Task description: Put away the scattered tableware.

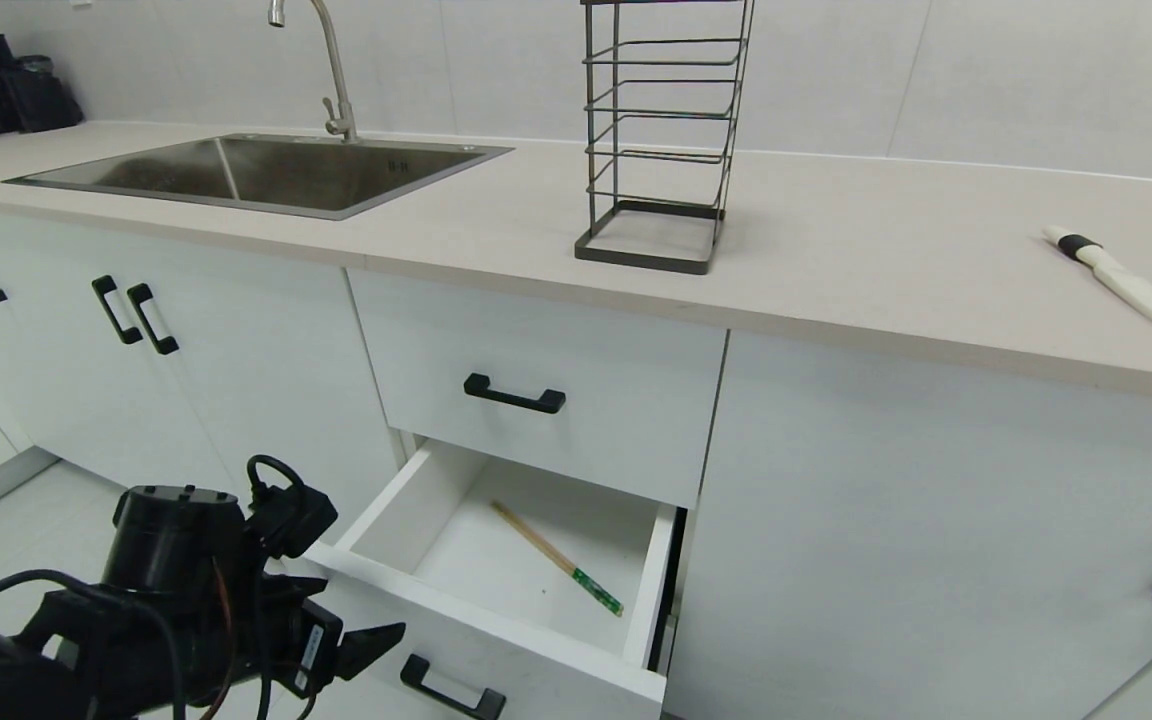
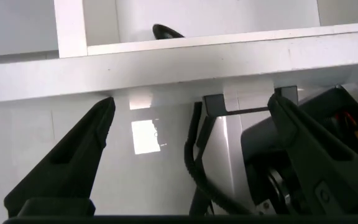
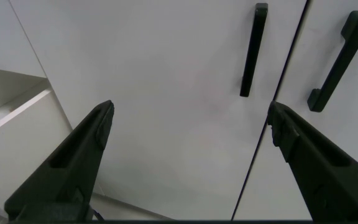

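Note:
A pair of wooden chopsticks (image 1: pixel 556 556) with green tips lies inside the open lower drawer (image 1: pixel 496 625). A white knife (image 1: pixel 1131 290) with a black band rests on the countertop at the far right. My left gripper (image 1: pixel 364 645) hangs low, just left of the drawer's front and its black handle (image 1: pixel 451 690). In the left wrist view this gripper (image 2: pixel 191 115) is open, with the handle (image 2: pixel 247 107) close beyond its fingertips and nothing held. My right gripper (image 3: pixel 191 121) is open and empty, facing white cabinet doors.
A tall black wire rack (image 1: pixel 661 130) stands on the countertop (image 1: pixel 836 260), with a steel sink (image 1: pixel 256 172) and tap to its left. A shut drawer with a black handle (image 1: pixel 514 395) sits above the open one. Two black door handles (image 3: pixel 253 50) face the right gripper.

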